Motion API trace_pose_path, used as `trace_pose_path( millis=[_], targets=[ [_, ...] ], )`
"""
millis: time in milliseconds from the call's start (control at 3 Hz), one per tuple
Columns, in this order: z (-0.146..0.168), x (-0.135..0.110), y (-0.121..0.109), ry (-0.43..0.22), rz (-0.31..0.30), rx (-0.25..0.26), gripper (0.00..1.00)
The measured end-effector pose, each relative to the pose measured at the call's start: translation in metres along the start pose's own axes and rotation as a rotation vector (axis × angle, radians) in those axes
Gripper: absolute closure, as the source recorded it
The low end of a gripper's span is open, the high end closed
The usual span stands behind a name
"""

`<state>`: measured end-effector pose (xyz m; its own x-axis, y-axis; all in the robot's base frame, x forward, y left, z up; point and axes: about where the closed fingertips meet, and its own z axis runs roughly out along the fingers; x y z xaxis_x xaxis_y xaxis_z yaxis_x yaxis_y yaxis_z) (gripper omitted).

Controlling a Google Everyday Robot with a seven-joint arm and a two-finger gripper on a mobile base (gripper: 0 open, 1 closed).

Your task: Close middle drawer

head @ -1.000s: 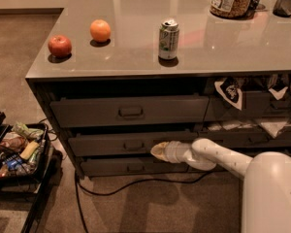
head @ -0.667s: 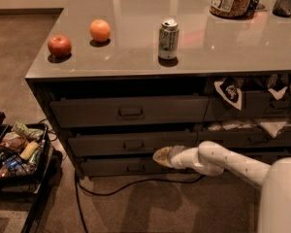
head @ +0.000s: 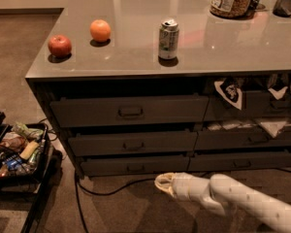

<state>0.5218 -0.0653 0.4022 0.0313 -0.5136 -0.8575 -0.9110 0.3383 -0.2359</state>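
Note:
The middle drawer (head: 133, 143) is the dark grey front with a small centred pull handle, second from the top in the left stack under the counter. Its front stands about level with the bottom drawer (head: 136, 165). My gripper (head: 161, 183) is in front of the drawers, right of the handles and clear of the middle drawer front. Its cream fingers are together and hold nothing. The white arm runs off to the lower right.
The top drawer (head: 131, 111) stands slightly out. A red apple (head: 59, 45), an orange (head: 100, 30) and a can (head: 169, 38) are on the counter. The right drawers (head: 247, 137) hold cloths. A bin of clutter (head: 17, 152) stands at left; a cable (head: 106, 191) lies on the floor.
My gripper has drawn back from the middle drawer's front, moving towards the camera. The drawer front has not visibly shifted.

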Motion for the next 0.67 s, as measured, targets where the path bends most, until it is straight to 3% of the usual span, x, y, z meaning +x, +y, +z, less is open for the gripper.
trace_pose_path(
  millis=[333,667],
  targets=[
    [-0.029,-0.006,0.037,-0.087,-0.017,0.063,1.00],
    [-0.072,-0.006,0.055,-0.146,-0.052,0.140,1.00]
  ],
)
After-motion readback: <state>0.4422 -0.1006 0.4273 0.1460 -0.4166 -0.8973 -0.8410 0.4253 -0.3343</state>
